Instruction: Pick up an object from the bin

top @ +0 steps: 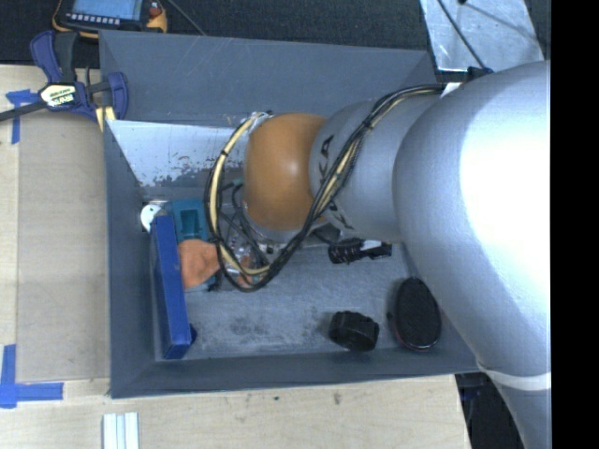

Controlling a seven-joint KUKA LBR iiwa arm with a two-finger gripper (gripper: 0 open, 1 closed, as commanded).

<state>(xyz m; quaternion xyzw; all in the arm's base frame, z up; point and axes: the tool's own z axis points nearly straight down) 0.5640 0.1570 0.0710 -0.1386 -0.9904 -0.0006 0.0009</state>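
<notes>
My gripper (247, 253) is low in the left half of the bin, mostly hidden under the arm's wrist. Just to its left lies an orange soft lump (194, 262), touching or nearly touching it. Above the lump is a teal block (190, 220). A long blue bar (171, 288) lies along the bin's left wall, with a small white thing (151, 216) at its top end.
A black clip-like piece (357, 249) lies right of the gripper. A black chunky thing (353, 330) and a black oval disc (415, 313) rest near the front right. The arm covers the right and back of the bin.
</notes>
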